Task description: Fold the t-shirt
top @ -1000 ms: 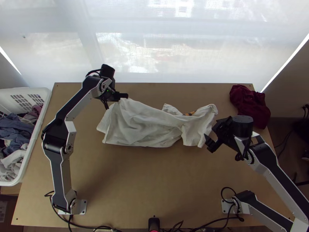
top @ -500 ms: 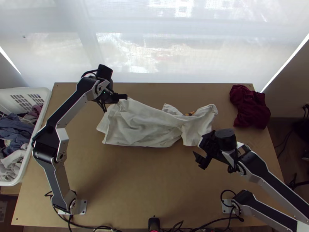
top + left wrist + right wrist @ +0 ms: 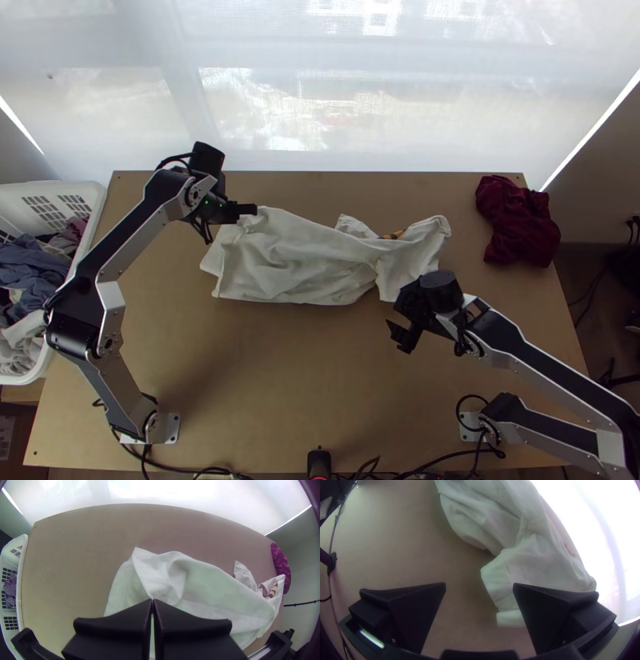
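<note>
The white t-shirt [image 3: 312, 256] lies bunched and folded over across the upper middle of the table, with a dark and orange patch near its right end. At its upper left part is my left gripper [image 3: 228, 214]. In the left wrist view my left gripper [image 3: 153, 601] is shut, with folds of the t-shirt [image 3: 206, 580] running to its fingertips. Just below the t-shirt's right end, my right gripper [image 3: 400, 317] stands open. Seen from the right wrist, a corner of the t-shirt [image 3: 536, 566] lies beyond and partly behind one finger of my right gripper [image 3: 479, 586].
A dark red cloth [image 3: 518, 220] lies at the table's upper right. The white basket [image 3: 98, 210] with mixed clothes stands off the left edge. Bare wood of the table [image 3: 280, 384] stretches below the t-shirt, with cables along the near edge.
My left gripper has shifted left and slightly toward the near edge, and the cloth beside it has creased differently. My right gripper has moved left and nearer, away from the t-shirt's right end.
</note>
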Robot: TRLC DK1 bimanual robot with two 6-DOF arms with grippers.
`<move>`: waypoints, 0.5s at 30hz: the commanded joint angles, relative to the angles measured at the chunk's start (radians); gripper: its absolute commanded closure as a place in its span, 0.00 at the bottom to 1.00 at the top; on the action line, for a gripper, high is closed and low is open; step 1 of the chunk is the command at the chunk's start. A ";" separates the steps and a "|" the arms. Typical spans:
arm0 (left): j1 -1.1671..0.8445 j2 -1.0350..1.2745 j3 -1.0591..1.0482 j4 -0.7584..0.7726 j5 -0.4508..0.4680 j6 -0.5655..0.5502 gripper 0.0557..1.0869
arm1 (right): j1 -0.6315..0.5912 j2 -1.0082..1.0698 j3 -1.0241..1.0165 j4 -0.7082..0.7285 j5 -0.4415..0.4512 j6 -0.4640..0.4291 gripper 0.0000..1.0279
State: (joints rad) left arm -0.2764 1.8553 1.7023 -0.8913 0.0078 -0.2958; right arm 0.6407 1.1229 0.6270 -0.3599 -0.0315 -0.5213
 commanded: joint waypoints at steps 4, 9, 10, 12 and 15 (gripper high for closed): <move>0.016 -0.076 -0.084 0.005 0.001 0.001 0.96 | -0.006 0.175 0.019 0.128 0.001 -0.017 0.15; 0.016 -0.105 -0.107 0.003 0.000 0.004 0.96 | -0.041 0.218 0.031 0.150 -0.001 -0.069 0.50; 0.016 -0.111 -0.110 0.003 0.000 0.004 0.96 | -0.046 0.218 0.034 0.150 -0.001 -0.080 0.60; 0.017 -0.119 -0.116 0.002 0.000 0.004 0.96 | -0.061 0.218 0.046 0.148 -0.022 -0.094 0.78; 0.017 -0.131 -0.122 0.002 0.000 0.004 0.96 | -0.076 0.218 0.074 0.118 -0.042 -0.109 0.97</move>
State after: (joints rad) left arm -0.2615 1.7557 1.6039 -0.8883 0.0078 -0.2920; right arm 0.5983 1.3144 0.6628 -0.2268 -0.0429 -0.5903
